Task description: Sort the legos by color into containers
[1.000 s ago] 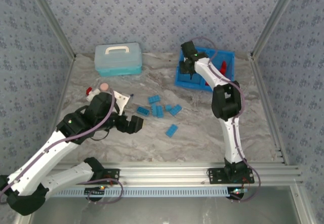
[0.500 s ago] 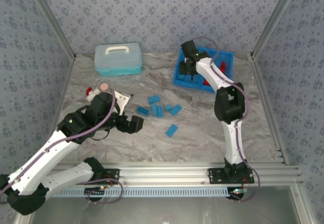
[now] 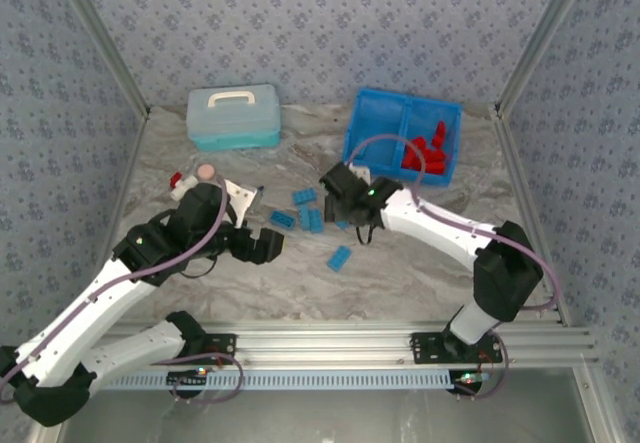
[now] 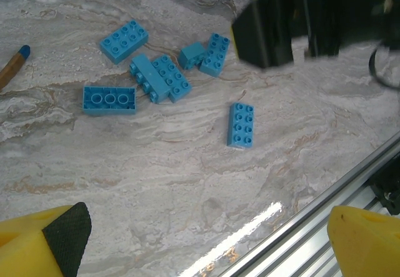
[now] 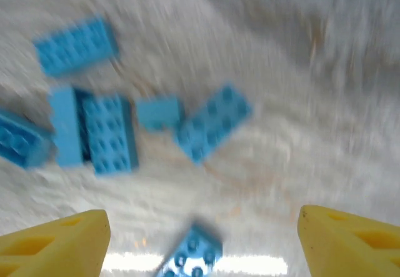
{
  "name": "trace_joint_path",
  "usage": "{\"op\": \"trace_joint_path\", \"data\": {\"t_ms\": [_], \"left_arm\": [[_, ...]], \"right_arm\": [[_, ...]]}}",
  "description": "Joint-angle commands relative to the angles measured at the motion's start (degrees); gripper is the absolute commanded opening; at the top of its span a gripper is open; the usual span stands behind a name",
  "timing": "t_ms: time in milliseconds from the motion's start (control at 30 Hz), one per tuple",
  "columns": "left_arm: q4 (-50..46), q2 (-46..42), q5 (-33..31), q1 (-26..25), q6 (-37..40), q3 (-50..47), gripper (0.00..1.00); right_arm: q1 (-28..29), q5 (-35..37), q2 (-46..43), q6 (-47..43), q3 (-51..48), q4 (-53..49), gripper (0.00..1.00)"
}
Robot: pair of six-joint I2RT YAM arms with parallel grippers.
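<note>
Legos (image 3: 312, 220) clustered mid-table, both jaws wide apart, empty, bare marble (image 4: 187, 183) near rail (image 4: 350, 192)

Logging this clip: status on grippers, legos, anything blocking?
Left gripper open, empty. Right gripper open above loose blue legos. Red legos in tray, right side. Nothing blocking.

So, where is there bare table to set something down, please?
Bare marble lies between the pale turquoise lidded case and the bright blue plastic tray, and along the front rail. The centre is crowded: light blue plastic bricks by the right gripper.
</note>
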Motion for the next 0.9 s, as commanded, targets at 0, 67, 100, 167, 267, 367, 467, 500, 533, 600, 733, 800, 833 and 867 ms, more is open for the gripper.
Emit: {"op": "trace_joint_path", "data": {"t_ms": [0,67,100,167,267,367,467,500,533,600,733,800,833,867], "left_arm": [[0.8,-1.0,0.5,-0.2,-0.2,-1.2,0.99],[0.9,-0.7,0.6,-0.1,-0.1,-1.1,0.99],[0.8,-0.5,0.7,-0.2,-0.2,-1.0,0.99],[0.6,-0.6,0.8,-0.2,-0.2,-1.0,0.99],[0.6,-1.2,0.5,-0.2,-0.3,-1.6,0.99],[0.8,-1.4,0.3,-0.2,-0.3,-2.2,0.99],[1.0,-1.4,0.3,-0.2,-0.4,-2.4,0.99],[1.0,-1.3,0.3,-0.1,-0.5,-2.4,0.99],[1.0,-1.3,0.3,-0.1,-0.5,-2.4,0.99],[1.0,-1.3,0.3,-0.2,-0.5,-2.4,0.99],[0.7,-1.2,0.2,-0.1,-0.5,-2.3,0.99],[0.7,-1.2,0.1,-0.2,-0.6,-2.1,0.99],[0.8,-1.2,0.1,-0.1,-0.6,-2.1,0.99],[0.9,-1.1,0.1,-0.2,-0.7,-2.1,0.99]], "right_arm": [[4.0,1.7,0.5,15.0,-1.6,-3.1,0.86],[5.6,0.9,3.5,17.6,-1.6,-4.2,0.87],[6.1,0.2,5.2,18.8,-1.6,-4.8,0.87],[6.7,-0.9,8.0,20.1,-1.6,-4.5,0.87],[7.6,-1.9,11.1,21.3,-1.5,-3.3,0.85],[8.4,-3.8,13.8,22.6,-1.5,-2.3,0.81],[9.1,-4.8,15.7,24.2,-3.4,-0.2,0.75],[9.2,-5.2,16.0,24.6,-4.1,0.7,0.72],[9.2,-5.4,16.1,24.7,-5.0,2.1,0.68],[9.2,-5.4,16.3,25.3,-5.9,2.8,0.58],[9.4,-3.8,15.4,25.5,-6.7,1.3,0.43],[9.5,-2.1,14.0,24.9,-6.4,-0.2,0.38],[9.6,-0.7,13.0,24.4,-6.0,-1.2,0.37],[9.6,0.8,11.7,23.6,-5.2,-2.9,0.37]]}}
